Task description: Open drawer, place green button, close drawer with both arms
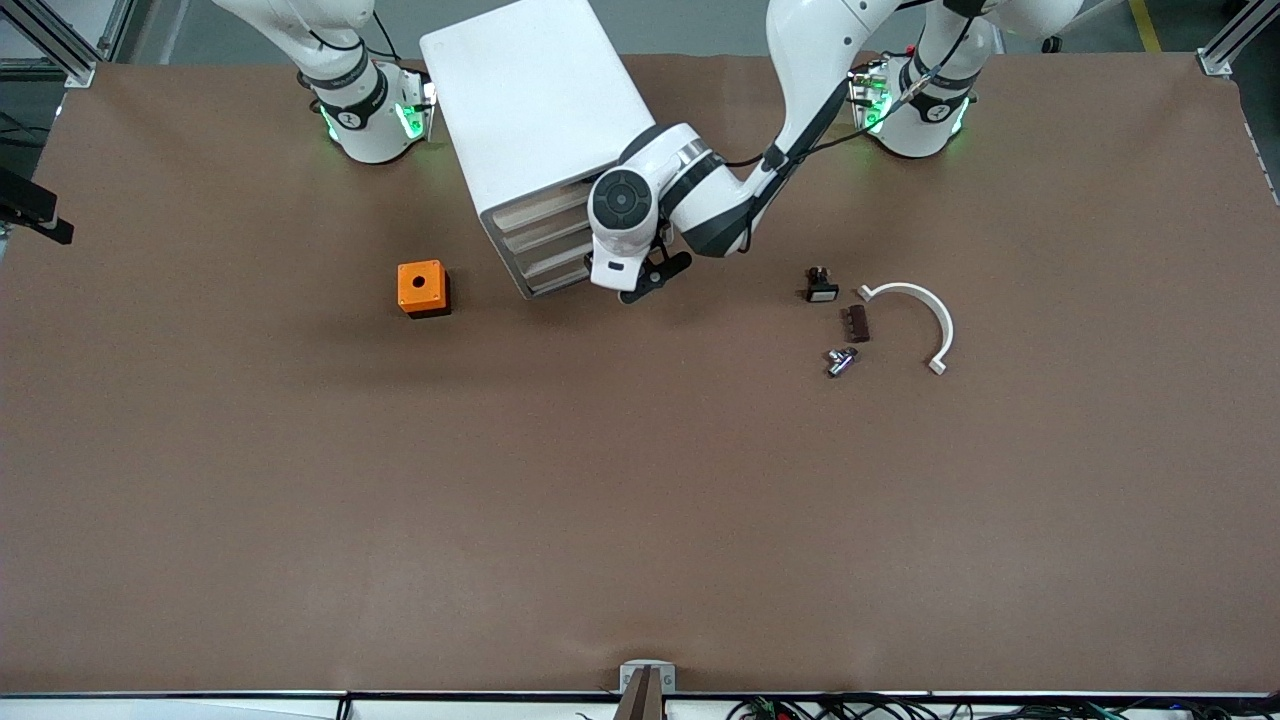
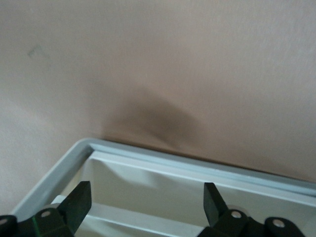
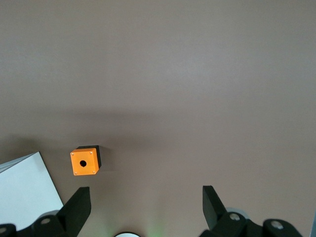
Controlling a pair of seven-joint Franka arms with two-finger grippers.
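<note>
Brown tabletop all round: from the front we see the left gripper (image 1: pixel 640 283) right at the cabinet's (image 1: pixel 530 110) drawer fronts (image 1: pixel 545 250), far nearer than the waiting right arm, drawers shut, no green button we can pick out. Left wrist: spread fingers (image 2: pixel 79 202) over a white drawer rim (image 2: pixel 197 165). Right wrist: right gripper (image 3: pixel 145 207) released and empty high up and off to the side of the orange cube (image 3: pixel 86 160).

A: Where does the cabinet (image 1: pixel 535 130) stand?
B: Between the two arm bases, drawers (image 1: pixel 545 245) facing the front camera. The left gripper (image 1: pixel 640 280) sits just in front of the lowest drawers, fingers apart.

A: And the cube (image 1: pixel 423 288)?
B: Beside the cabinet, toward the right arm's end.

A: The small parts?
B: Toward the left arm's end: a capped part (image 1: pixel 821 284), a block (image 1: pixel 857 323) and metal fitting (image 1: pixel 841 361) nearer the camera, a curved bracket (image 1: pixel 925 320) beside them
</note>
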